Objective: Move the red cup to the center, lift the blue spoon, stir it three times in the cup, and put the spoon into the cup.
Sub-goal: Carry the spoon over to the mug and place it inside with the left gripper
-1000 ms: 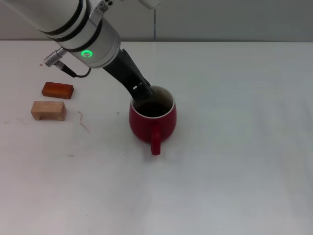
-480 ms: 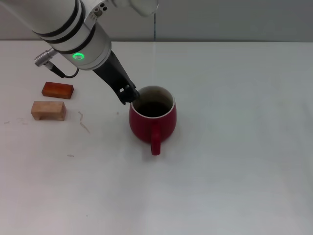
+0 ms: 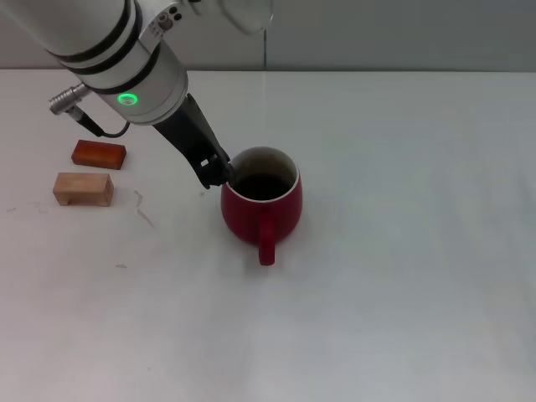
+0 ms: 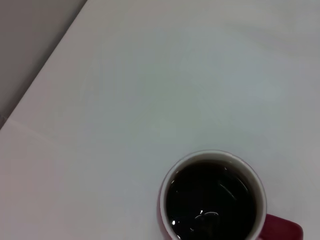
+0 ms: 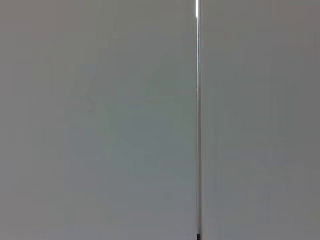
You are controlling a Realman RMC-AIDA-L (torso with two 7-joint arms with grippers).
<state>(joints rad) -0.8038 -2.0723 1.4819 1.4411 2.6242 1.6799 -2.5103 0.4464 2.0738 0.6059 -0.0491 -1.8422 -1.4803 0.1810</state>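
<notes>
Since a second ago the left gripper (image 3: pixel 219 174) has drawn back out of the red cup (image 3: pixel 260 205): then its dark tip reached over the rim into the mouth, and now it sits just outside the cup's left wall, near the rim, about as high as half a second ago. The cup itself has not shifted.

The cup is a rounded, glossy dark red ceramic mug with a pale rim and a dark inside. It stands upright on the white table (image 3: pixel 402 251), roughly in the middle of it, with its single red handle pointing toward the near edge. In the left wrist view the cup (image 4: pixel 212 197) is seen from above; its inside is black and shiny, with a few small glints and a thin curved highlight low in the hollow. Whether that is the blue spoon cannot be told, and the spoon shows nowhere else.

The gripper's fingers are black and narrow, pressed close together as far as the head view shows, but whether they are open or closed cannot be told. The arm behind them is a smooth white cylinder with black bands and a lit green ring.

On the far left of the table lie two small blocks: a shiny red-brown block (image 3: pixel 98 154) farther back and a pale wooden block (image 3: pixel 83 188) just in front of it, slightly apart.

The right wrist view shows only a plain grey wall with a thin vertical seam; the right gripper is not seen.
</notes>
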